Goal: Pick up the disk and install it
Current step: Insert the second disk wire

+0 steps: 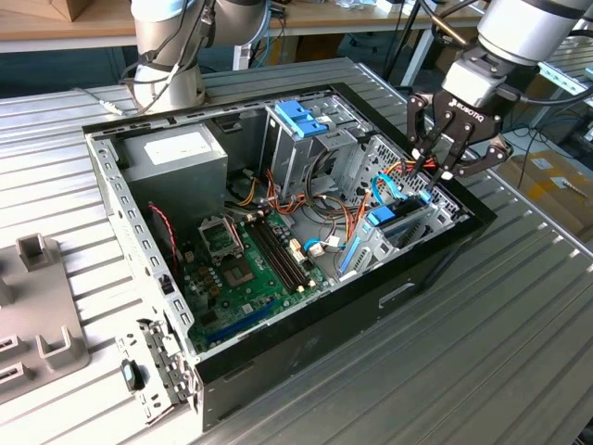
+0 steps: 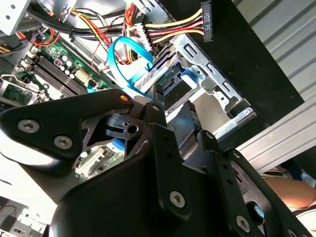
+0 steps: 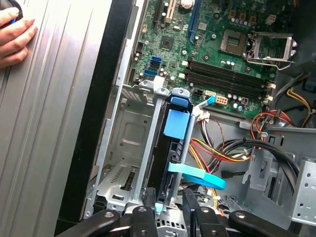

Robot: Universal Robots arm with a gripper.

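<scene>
ribbed grey metal table (image 1: 519,324): carries everything; behind it in the exterior view, wooden benches and the base of a grey robot arm (image 1: 171,56).
open black desktop computer case (image 1: 306,343): lying on its side on the table, lid off. the exterior view takes in the whole interior: green motherboard (image 1: 246,269), grey power supply box (image 1: 176,158), tall metal cage topped by a blue plastic bracket (image 1: 301,119).
silver sheet-metal drive bay (image 3: 126,143): at the case's end on the exterior view's right; the first wrist view looks straight down into its slots, which the exterior view does not resolve.
the disk (image 3: 175,148): standing on edge in a slot of the bay, dark body between a light-blue carrier rail with a blue end tab; a flat light-blue cable (image 3: 197,175) crosses it.
black robot gripper (image 1: 443,171): fingers apart, tips just above the bay end with the disk below them; touching or apart cannot be told. its black linkage blocks much of the second wrist view.
person's hand (image 3: 15,39): on the table beside the case, in the first wrist view.
</scene>
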